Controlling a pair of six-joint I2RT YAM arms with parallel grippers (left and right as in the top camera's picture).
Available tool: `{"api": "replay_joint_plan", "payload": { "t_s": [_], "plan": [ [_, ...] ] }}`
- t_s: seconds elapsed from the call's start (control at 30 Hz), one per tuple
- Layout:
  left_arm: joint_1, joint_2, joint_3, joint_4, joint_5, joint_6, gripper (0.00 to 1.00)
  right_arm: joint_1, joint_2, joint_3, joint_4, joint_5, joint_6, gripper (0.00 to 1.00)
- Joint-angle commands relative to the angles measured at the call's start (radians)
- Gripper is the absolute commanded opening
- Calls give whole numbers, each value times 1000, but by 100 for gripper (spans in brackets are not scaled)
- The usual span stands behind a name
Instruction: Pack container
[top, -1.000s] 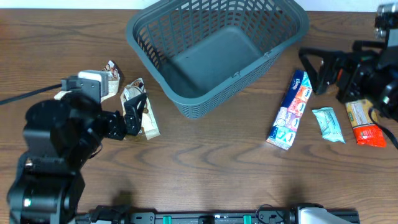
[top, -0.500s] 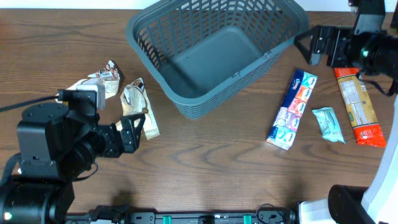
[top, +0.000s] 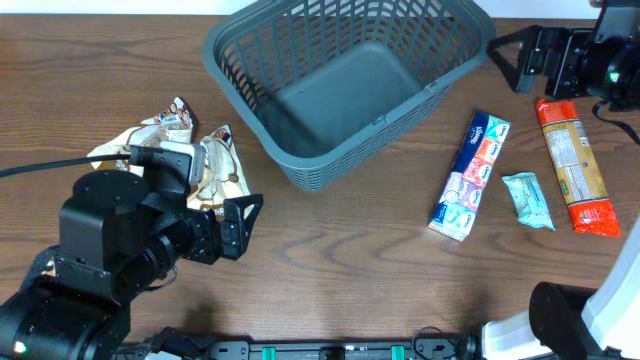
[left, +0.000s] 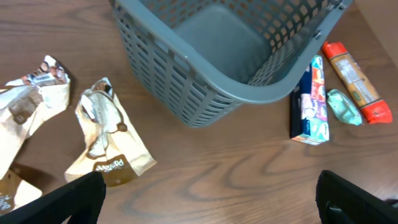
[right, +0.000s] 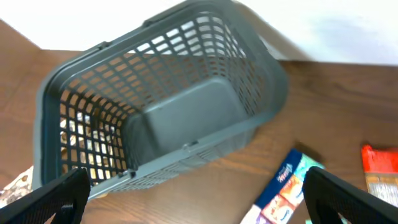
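The dark grey lattice basket (top: 330, 165) stands empty at the back middle, and also shows in the left wrist view (left: 186, 87) and the right wrist view (right: 186, 118). My left gripper (top: 243, 225) is open and empty, just below two beige snack packets (top: 222, 160) (left: 106, 137); its fingers frame bare wood (left: 211, 205). My right gripper (top: 515, 62) is open and empty beside the basket's far right corner, above the table (right: 199, 205). A blue multipack (top: 470, 175) (left: 309, 99) (right: 283, 186) lies right of the basket.
A small teal packet (top: 527, 200) (left: 344, 107) and a long orange packet (top: 572, 165) (left: 354, 78) lie right of the blue multipack. A second crumpled beige packet (top: 150, 135) (left: 28, 106) lies at the left, partly under the left arm.
The left arm has moved right and toward the table front, below the beige packets. The right arm has pulled back off the orange packet to the far right corner.
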Motion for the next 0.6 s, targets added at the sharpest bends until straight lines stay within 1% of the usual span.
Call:
{"api": "replay_joint_plan", "payload": {
  "t_s": [0.0, 0.07, 0.23, 0.57],
  "plan": [
    [-7, 4, 16, -2, -42, 16, 99, -5, 3, 62, 27, -20, -12, 99],
    [-7, 4, 16, -3, -43, 26, 99, -5, 2, 99, 44, -2, 51, 99],
    [-7, 5, 16, -2, -45, 26, 99, -5, 0, 174, 42, -44, 53, 99],
    [-7, 5, 16, 18, -43, 24, 99, -5, -18, 179, 26, -44, 48, 99]
  ]
}}
